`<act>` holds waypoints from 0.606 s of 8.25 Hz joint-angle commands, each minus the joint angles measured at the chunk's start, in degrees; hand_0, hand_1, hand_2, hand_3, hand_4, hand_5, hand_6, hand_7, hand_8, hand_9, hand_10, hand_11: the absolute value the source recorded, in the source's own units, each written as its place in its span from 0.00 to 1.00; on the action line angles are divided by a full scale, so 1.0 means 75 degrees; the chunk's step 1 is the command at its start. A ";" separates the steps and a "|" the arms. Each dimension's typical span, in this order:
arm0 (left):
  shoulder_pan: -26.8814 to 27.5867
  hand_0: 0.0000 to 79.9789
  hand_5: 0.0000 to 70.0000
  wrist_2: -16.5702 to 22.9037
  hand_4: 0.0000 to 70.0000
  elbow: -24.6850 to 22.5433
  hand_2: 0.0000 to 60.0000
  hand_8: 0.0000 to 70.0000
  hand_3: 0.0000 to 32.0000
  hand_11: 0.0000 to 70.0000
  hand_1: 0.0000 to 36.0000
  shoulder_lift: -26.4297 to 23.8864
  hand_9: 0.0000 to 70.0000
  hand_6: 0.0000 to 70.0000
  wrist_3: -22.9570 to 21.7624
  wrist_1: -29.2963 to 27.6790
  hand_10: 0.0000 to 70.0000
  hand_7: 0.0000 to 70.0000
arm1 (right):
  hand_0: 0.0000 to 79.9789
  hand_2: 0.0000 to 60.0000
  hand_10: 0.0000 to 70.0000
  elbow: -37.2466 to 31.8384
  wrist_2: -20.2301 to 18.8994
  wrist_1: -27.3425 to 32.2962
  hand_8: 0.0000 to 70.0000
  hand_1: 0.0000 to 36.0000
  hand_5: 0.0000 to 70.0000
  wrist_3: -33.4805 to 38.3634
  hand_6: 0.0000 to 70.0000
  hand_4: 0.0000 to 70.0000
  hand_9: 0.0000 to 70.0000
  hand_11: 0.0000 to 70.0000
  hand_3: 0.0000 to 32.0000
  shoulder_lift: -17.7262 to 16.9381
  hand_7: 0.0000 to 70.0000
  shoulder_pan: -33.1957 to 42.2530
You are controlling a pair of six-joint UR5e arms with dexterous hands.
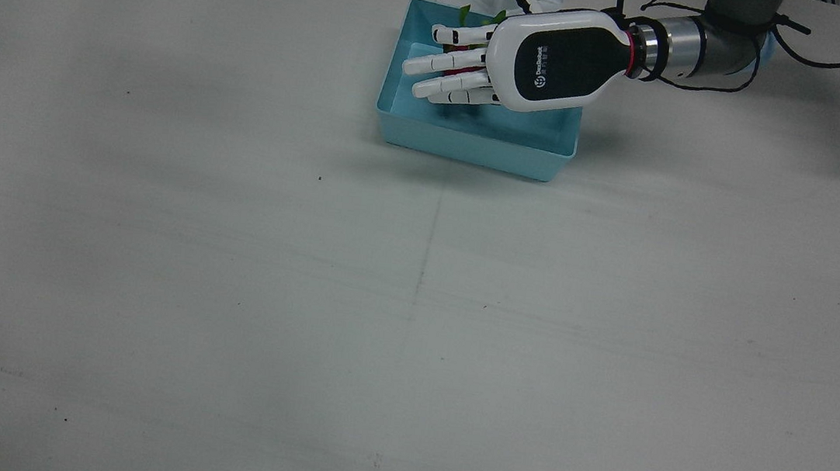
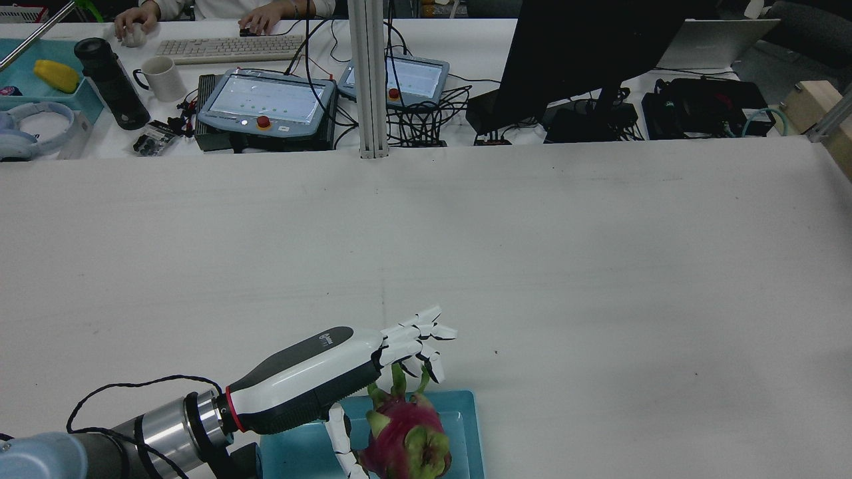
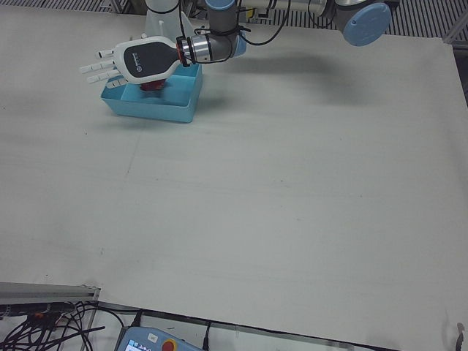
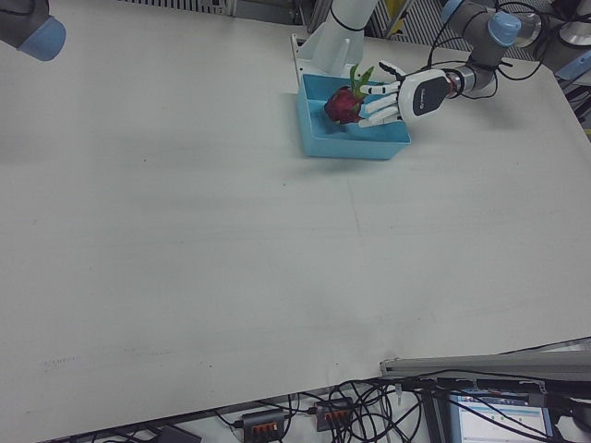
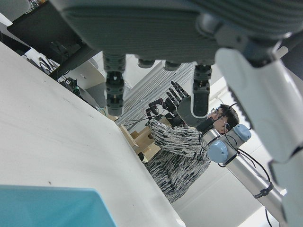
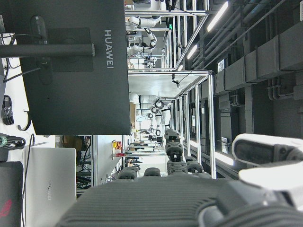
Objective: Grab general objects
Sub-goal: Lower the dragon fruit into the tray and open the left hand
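Note:
A pink dragon fruit with green scales lies in a light blue bin at the robot's edge of the table. My left hand hovers over the bin, palm down, fingers spread and open, just above the fruit. In the right-front view the fruit sits at the fingertips of that hand, and I see no grasp. The front view shows only green tips and red bits of the fruit; the hand hides the rest. My right hand shows only in the two hand views, raised, fingers apart, holding nothing.
The bin stands next to a white arm pedestal. Beyond the table's far edge are teach pendants, a monitor, a keyboard and a mug. A person stands off to the side in the left hand view.

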 commanded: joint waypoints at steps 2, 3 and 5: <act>-0.0228 0.59 0.00 -0.0084 0.01 -0.0023 0.00 0.00 0.23 0.07 0.30 0.0636 0.00 0.00 -0.0256 -0.1074 0.03 0.02 | 0.00 0.00 0.00 0.0000 -0.0005 0.0000 0.00 0.00 0.00 -0.0007 0.00 0.00 0.00 0.00 0.00 0.0000 0.00 0.0000; -0.0670 0.61 0.07 -0.0108 0.01 0.0058 0.00 0.00 0.17 0.09 0.38 0.0617 0.00 0.00 -0.0862 -0.1071 0.04 0.04 | 0.00 0.00 0.00 0.0000 -0.0005 0.0000 0.00 0.00 0.00 -0.0007 0.00 0.00 0.00 0.00 0.00 0.0000 0.00 0.0000; -0.2061 0.65 0.72 -0.0003 0.00 0.0082 0.28 0.00 0.00 0.16 0.59 0.0454 0.01 0.00 -0.1403 -0.0523 0.09 0.16 | 0.00 0.00 0.00 0.0000 -0.0005 0.0000 0.00 0.00 0.00 -0.0007 0.00 0.00 0.00 0.00 0.00 0.0000 0.00 0.0000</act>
